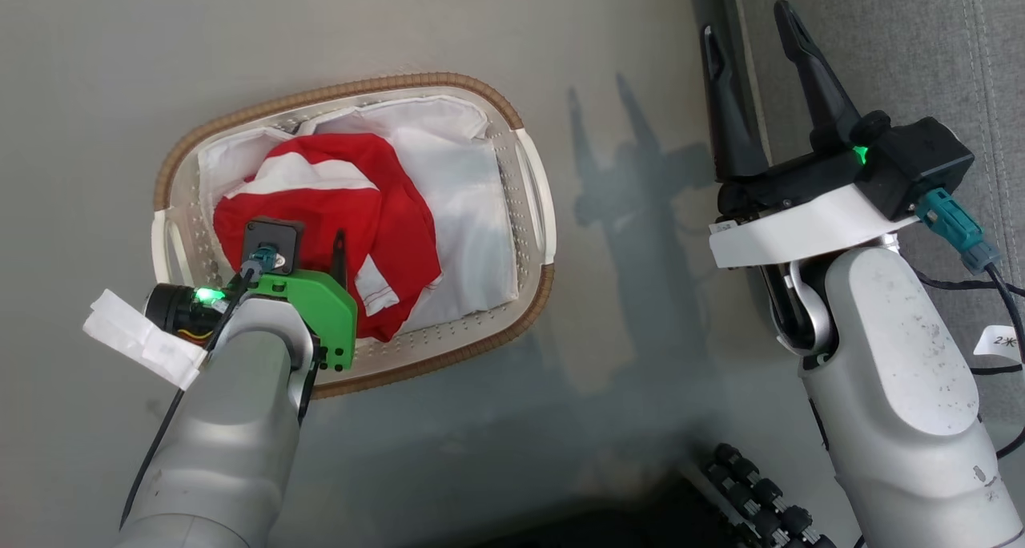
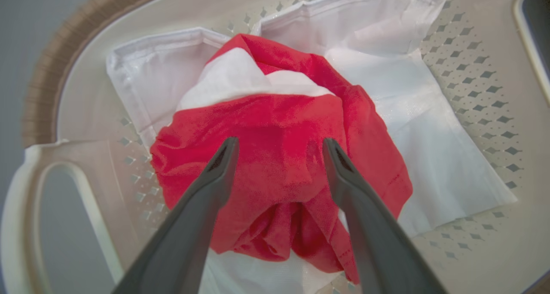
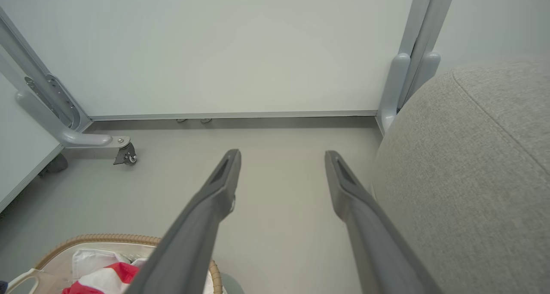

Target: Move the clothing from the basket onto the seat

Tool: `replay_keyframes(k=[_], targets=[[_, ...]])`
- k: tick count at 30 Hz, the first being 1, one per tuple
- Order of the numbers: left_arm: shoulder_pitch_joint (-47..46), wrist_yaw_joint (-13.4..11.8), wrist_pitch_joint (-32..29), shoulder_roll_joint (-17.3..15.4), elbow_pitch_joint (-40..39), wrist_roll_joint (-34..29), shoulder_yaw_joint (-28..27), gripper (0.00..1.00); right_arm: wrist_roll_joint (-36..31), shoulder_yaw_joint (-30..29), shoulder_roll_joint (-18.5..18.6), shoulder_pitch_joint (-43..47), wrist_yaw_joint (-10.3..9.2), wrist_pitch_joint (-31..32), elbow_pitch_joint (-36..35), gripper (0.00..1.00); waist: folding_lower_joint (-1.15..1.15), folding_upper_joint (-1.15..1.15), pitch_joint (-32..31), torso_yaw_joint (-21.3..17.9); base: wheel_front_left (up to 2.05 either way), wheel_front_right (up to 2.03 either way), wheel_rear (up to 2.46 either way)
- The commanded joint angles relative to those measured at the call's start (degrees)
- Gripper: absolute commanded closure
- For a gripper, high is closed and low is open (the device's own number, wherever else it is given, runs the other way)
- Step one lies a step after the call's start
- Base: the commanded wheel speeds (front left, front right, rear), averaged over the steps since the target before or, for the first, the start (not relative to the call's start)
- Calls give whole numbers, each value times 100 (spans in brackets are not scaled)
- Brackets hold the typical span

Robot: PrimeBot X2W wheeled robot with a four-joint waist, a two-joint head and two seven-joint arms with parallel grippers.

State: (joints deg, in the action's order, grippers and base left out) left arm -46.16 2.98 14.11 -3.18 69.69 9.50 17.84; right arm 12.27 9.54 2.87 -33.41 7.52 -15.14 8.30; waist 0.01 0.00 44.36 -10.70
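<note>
In the basket [image 1: 360, 86], clothing [image 1: 336, 171] partly hidden beneath wide-spread left fingers [image 2: 215, 173]; right fingers [image 3: 219, 186] wide too

In the head view the left arm [image 1: 232, 420] covers the near-left rim of the basket [image 1: 400, 82] and the near edge of the clothing [image 1: 336, 171] inside it, the seat [image 1: 905, 59] to the basket's right is cut off by the top and right edges, and the right wrist view's bottom edge cuts the basket short.
</note>
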Motion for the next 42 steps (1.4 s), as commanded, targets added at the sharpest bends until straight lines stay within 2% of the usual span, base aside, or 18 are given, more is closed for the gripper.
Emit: replay_keyframes(k=[1,7,17,22,23,24,25,26,33,42], targets=[[-145,-41,-53,-77,80,-45,19,0,46,9,16,-47,-6,0,-30,0,-1,0,241,-155,0,0,0],[-267,-71,-300,-119,309,-46,99,0,110,52,17,-122,-6,0,-63,0,-1,0,369,-233,0,0,0],[-486,-462,-897,-359,404,-332,441,0,206,93,16,-228,-6,0,-249,0,-1,0,652,-424,0,0,0],[-592,-553,-1161,-406,422,-411,566,0,252,91,17,-228,-6,0,-279,0,-1,0,773,-456,0,0,0],[-607,-556,-1204,-415,422,-423,581,14,265,98,16,-227,-6,0,-282,0,-1,0,789,-462,0,0,0],[-626,-559,-1251,-424,424,-429,604,47,277,108,16,-224,-6,0,-288,0,-1,0,805,-468,0,0,0],[-636,-550,-1294,-435,426,-446,633,65,286,116,16,-221,-6,0,-293,0,-1,0,817,-474,0,0,0],[-641,-546,-1332,-444,425,-440,651,100,295,118,17,-220,-6,0,-296,0,-1,0,829,-479,0,0,0],[-646,-561,-1439,-432,431,-348,679,100,330,64,17,-240,-6,0,-241,0,-1,0,832,-467,0,0,0],[-399,-434,-682,-273,422,-103,616,100,334,-37,17,-116,-6,0,-124,0,-1,0,366,-400,0,0,0]])
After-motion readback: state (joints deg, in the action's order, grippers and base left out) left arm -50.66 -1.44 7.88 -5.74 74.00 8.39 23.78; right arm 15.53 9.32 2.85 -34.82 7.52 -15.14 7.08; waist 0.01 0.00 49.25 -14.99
